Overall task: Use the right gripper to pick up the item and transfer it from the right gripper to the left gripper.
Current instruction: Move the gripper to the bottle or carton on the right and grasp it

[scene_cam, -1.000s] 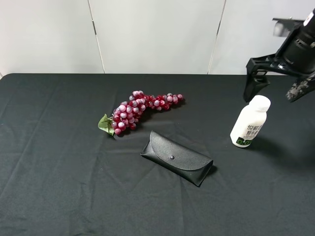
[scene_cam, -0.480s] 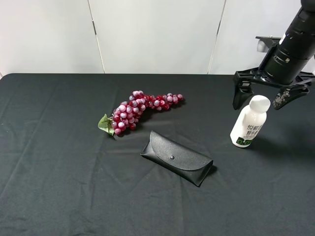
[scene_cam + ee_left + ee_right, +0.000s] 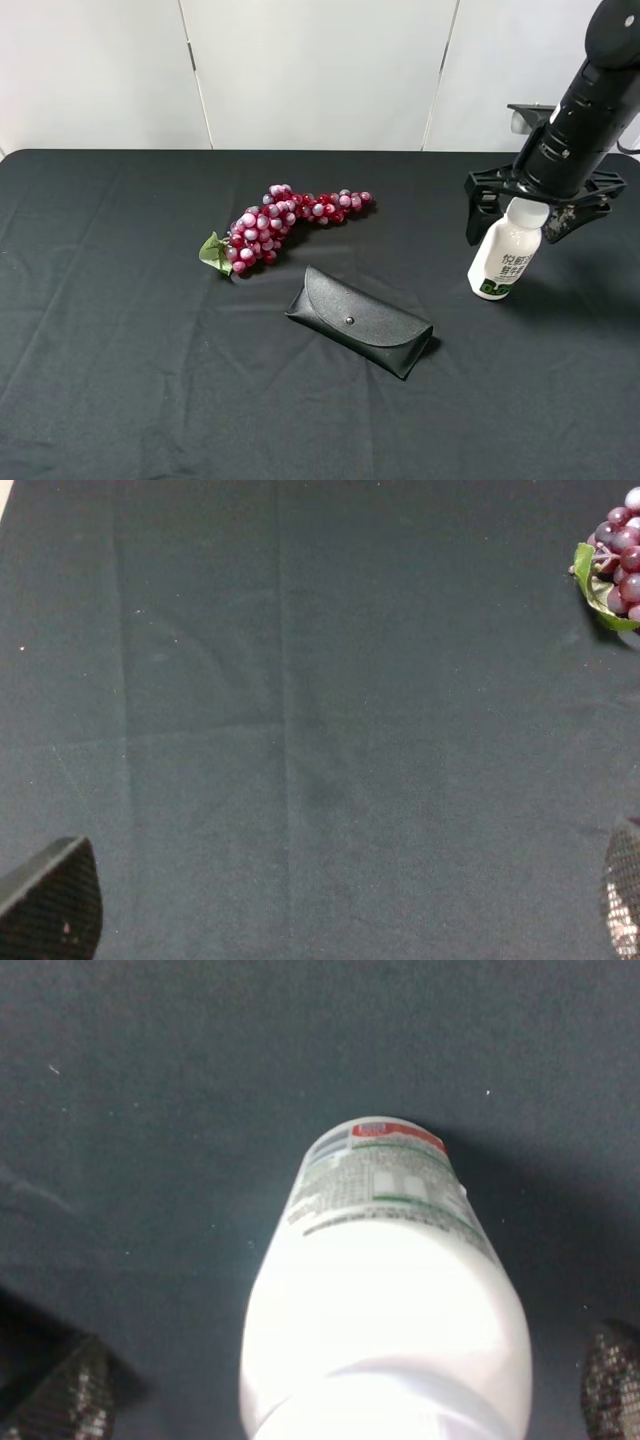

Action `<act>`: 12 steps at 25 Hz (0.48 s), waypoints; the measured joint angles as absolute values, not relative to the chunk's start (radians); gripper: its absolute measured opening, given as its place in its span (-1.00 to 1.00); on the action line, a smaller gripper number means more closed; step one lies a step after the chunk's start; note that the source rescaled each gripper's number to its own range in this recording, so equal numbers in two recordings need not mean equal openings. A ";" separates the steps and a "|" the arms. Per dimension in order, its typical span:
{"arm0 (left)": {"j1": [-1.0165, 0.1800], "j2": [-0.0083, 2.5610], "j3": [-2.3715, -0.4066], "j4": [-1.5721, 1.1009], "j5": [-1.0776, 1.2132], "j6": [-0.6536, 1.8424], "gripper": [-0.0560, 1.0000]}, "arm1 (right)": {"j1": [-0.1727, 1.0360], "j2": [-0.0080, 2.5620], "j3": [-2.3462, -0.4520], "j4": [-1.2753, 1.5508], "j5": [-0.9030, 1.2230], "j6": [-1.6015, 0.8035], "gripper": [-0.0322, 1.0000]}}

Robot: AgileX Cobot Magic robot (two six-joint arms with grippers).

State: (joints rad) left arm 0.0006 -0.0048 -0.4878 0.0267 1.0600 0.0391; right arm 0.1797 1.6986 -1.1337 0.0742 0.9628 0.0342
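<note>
I see my right gripper point(image 3: 514, 222) spread wide, straddling the cap of the item point(image 3: 507, 258) (upright on the worktop point(image 3: 120, 380), untouched); my left gripper point(image 3: 337, 905) is wide too, holding nothing

Your right claw point(image 3: 516, 226) has come in from the upper right edge of the high view, moving down and toward the middle until it sits over the bottle point(image 3: 505, 262). A second ago its fingers hung up behind and to the side of the cap, which showed in full. Now one finger stands on either side of the bottle's neck, both clear of it and spread wide, and the end of the arm hides the top of the cap.
</note>
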 joint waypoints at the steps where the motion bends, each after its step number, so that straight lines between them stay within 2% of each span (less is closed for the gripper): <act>1: 0.001 -0.005 -0.488 0.027 1.060 0.039 1.00 | 0.180 1.700 -1.131 0.074 0.961 0.034 1.00; 12: 0.001 -0.005 -0.488 0.027 1.060 0.039 1.00 | 0.180 1.715 -1.089 0.070 0.904 0.034 1.00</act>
State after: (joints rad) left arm 0.0006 -0.0048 -0.4878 0.0267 1.0600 0.0391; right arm 0.1797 1.7145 -1.0894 0.0700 0.9039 0.0342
